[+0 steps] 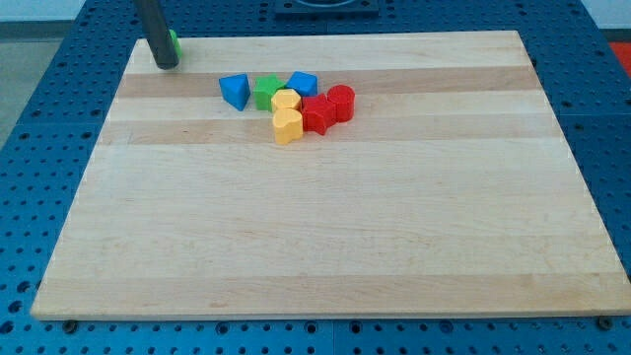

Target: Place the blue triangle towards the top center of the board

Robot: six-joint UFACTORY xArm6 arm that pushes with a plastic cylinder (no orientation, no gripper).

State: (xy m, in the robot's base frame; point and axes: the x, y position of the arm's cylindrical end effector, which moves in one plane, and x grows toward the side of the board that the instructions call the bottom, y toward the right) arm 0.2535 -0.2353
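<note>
The blue triangle lies near the view's top, left of centre, at the left end of a cluster of blocks. My tip rests at the board's top left corner, well to the left of the blue triangle and apart from it. A green block sits right behind the rod, mostly hidden by it. The cluster holds a green block, a second blue block, two yellow blocks, and two red blocks.
The wooden board lies on a blue perforated table. The cluster blocks touch one another just right of the blue triangle.
</note>
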